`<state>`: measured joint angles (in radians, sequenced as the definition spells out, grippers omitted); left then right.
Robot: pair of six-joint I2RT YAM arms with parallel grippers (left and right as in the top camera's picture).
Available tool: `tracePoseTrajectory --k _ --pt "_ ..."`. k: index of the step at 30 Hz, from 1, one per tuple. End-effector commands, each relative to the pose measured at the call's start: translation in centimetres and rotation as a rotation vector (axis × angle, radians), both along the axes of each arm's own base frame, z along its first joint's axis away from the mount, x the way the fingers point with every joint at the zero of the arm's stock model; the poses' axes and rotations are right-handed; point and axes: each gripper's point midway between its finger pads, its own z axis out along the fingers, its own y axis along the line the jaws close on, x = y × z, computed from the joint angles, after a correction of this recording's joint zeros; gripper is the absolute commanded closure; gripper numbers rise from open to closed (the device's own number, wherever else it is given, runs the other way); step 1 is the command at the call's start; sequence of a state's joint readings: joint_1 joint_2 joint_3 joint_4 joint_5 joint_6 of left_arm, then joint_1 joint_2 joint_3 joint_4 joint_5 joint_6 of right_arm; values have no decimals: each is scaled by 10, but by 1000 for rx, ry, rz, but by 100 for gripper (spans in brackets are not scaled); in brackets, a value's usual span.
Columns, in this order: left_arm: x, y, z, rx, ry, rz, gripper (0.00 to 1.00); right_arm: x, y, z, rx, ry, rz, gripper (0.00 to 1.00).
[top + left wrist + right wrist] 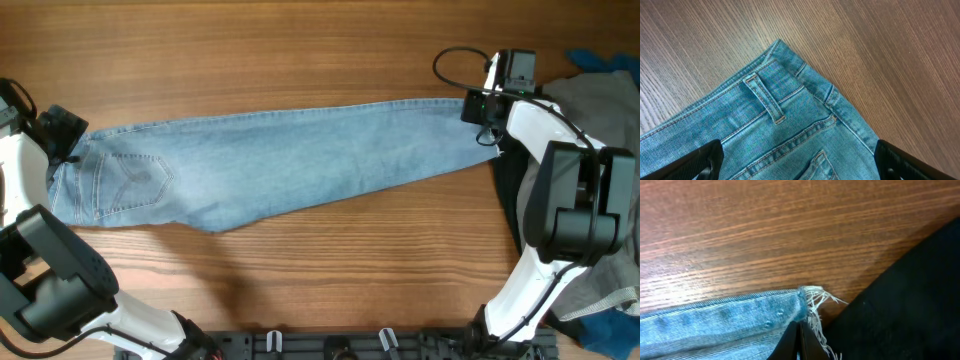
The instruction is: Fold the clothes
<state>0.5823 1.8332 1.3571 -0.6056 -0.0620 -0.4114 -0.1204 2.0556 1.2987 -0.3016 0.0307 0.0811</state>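
Note:
The light blue jeans (280,160) lie flat across the table, folded lengthwise, with the waistband at the left and the frayed hems at the right. My left gripper (62,135) is open over the waistband corner. In the left wrist view its jaws (797,155) are spread wide over the belt loop and back pocket of the jeans (790,110). My right gripper (483,112) is at the hem end. In the right wrist view its fingers (799,332) are pressed shut on the frayed hem of the jeans (730,320).
A black fabric (910,295) lies right beside the hem, and also shows in the overhead view (505,190). A grey garment (590,100) and bright blue fabric (605,62) are piled at the right edge. Bare wood table (300,50) lies beyond the jeans.

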Motion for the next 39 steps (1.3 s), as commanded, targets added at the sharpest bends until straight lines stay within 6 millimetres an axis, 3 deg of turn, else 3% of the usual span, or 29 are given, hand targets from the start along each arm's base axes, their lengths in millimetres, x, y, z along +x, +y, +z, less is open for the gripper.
tracePoseTrajectory --k 1,13,19,24,29,32,39 --pt "0 6 5 25 3 -1 4 5 -8 19 -31 -33 -24 96" --pt "-1 5 4 20 9 -2 4 18 -9 90 -47 -204 -29 96" --pt "-2 5 3 19 12 -1 4 20 -9 104 -40 -241 -44 96" --pt "-2 5 3 19 12 -1 4 10 -7 114 -34 -225 -39 96" --pt "-1 5 3 19 12 -1 4 9 -5 145 -40 -291 -19 96" --pt "-2 5 3 18 13 -2 4 12 -5 148 -41 -307 -20 96" --pt "-3 4 3 15 17 -1 4 14 -2 127 -21 -264 -9 96"
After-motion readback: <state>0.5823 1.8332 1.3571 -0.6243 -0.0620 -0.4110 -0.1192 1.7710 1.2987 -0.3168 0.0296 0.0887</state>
